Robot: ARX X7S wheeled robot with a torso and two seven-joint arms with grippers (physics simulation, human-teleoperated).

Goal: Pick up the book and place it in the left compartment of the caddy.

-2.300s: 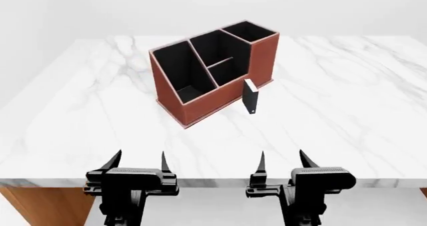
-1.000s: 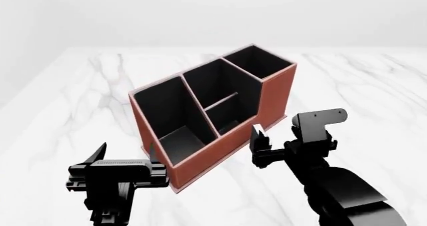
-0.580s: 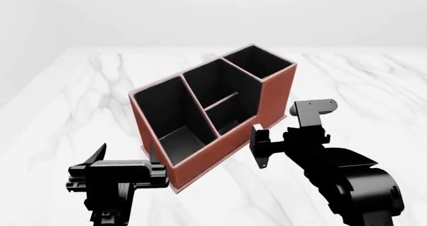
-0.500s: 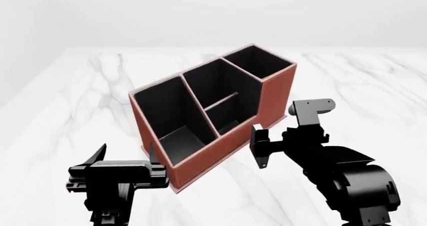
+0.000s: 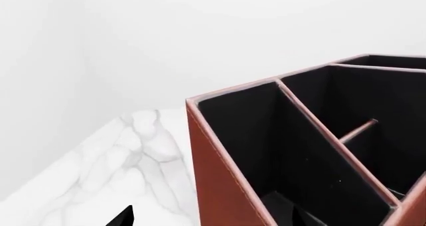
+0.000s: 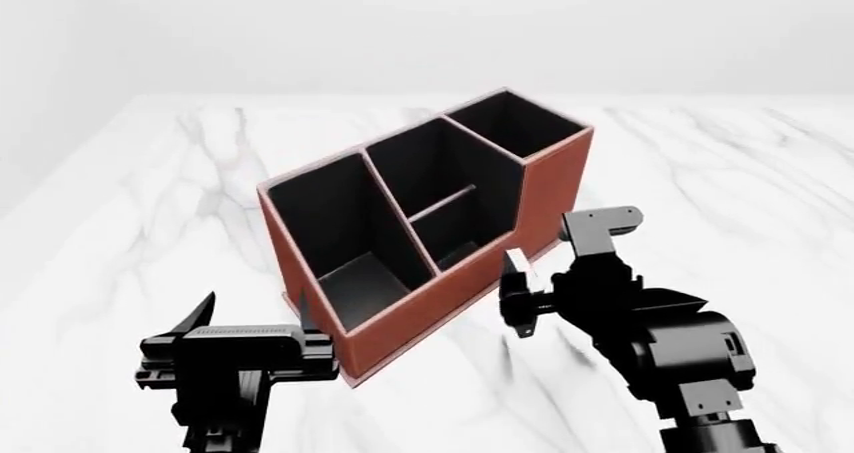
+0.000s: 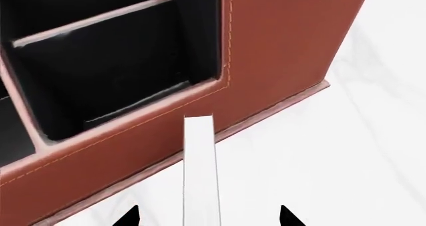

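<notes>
beside the caddy, right tool straddles the book.

White marble table with grey veining, plain pale wall beyond its far edge.

Simulated bare studio, white marble table, blank white walls, leather desk caddy

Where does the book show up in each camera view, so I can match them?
Head view: the book stands on edge against the caddy's front wall, just ahead of the right gripper.
Right wrist view: its white page edge runs up the lower centre, between the fingertips.
Left wrist view: not in it.
Shared landmark: the crossbar.
</notes>
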